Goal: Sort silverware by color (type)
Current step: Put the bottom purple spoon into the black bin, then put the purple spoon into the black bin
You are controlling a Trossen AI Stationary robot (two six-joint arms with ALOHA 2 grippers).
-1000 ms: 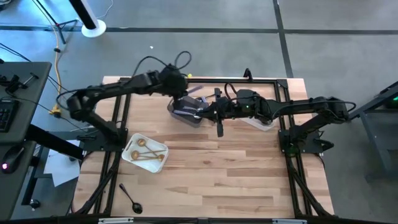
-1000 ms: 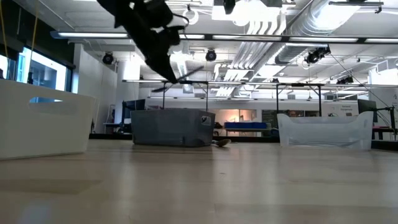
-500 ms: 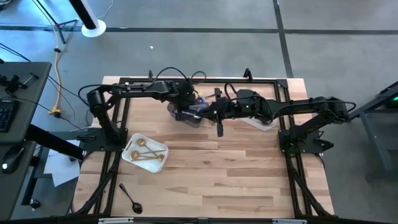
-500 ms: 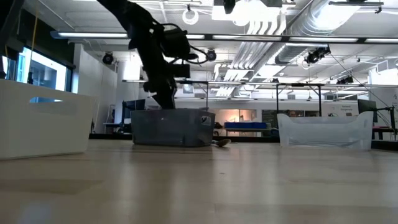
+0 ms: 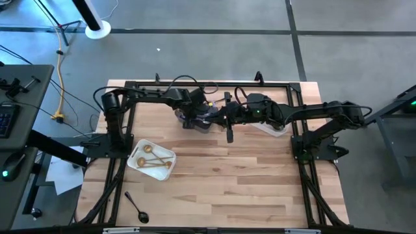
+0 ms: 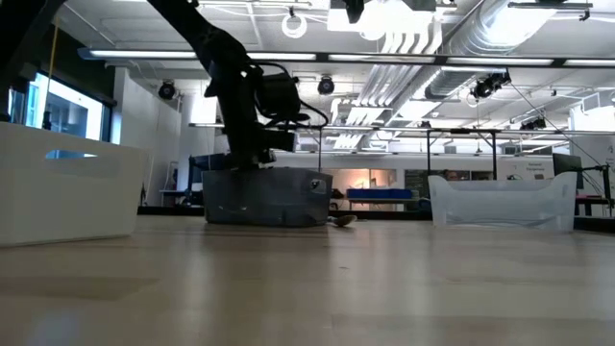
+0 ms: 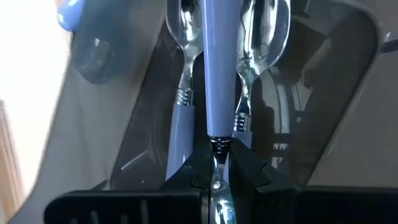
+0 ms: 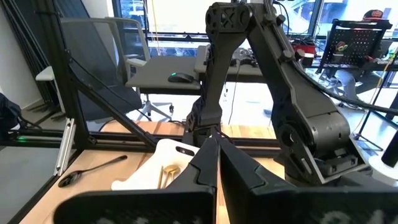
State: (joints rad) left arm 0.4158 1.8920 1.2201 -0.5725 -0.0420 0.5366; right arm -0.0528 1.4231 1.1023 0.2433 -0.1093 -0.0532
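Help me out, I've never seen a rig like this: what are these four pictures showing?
Two robot arms work at a wooden table. One camera looks down from above, one sits at tabletop height, and one rides on each wrist. The left gripper is shut on a lilac-handled utensil over the grey bin, where two lilac spoons lie. The right gripper waits shut mid-table. A white tray holds gold pieces; a black spoon lies near the front edge.

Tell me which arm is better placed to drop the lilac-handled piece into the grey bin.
The left. Its claw is shut on the lilac-handled piece, directly over the grey bin holding two lilac-handled spoons. The right claw is shut, empty, beside the bin.
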